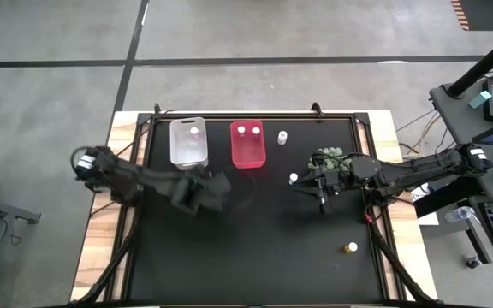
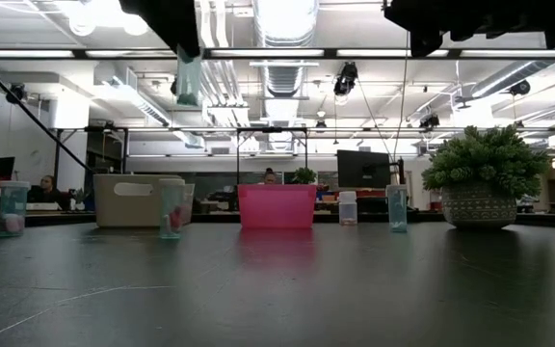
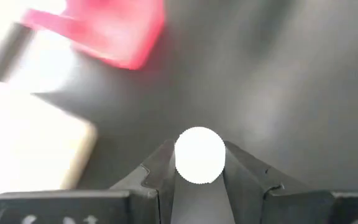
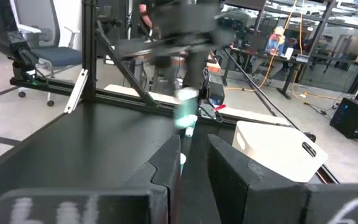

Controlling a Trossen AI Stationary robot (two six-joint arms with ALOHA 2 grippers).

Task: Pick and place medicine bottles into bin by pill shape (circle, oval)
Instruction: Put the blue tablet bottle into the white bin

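My left gripper (image 1: 218, 185) is shut on a clear medicine bottle with a white cap (image 3: 199, 155), held high over the black table in front of the clear bin (image 1: 188, 142) and the red bin (image 1: 247, 145). The bottle also shows in the low view (image 2: 188, 83). My right gripper (image 1: 322, 195) is open, high over the table beside the plant (image 1: 332, 158). A white-capped bottle (image 1: 294, 178) stands upright just ahead of its fingers (image 4: 182, 160). One bottle (image 1: 193, 133) stands in the clear bin and two (image 1: 248, 130) in the red bin. My left gripper pinches the bottle between its two fingers (image 3: 241, 171), just under the white cap (image 3: 199, 169). The fingers come from above, pointing down. The bottle hangs upright below them (image 2: 188, 92), lifted clear of the table.
One bottle (image 1: 282, 136) stands on the table right of the red bin, and an amber one (image 1: 350, 248) stands near the front right. The potted plant (image 2: 485, 188) stands at the right. The table's near half holds open room. Desks and a seated person show in the room behind.
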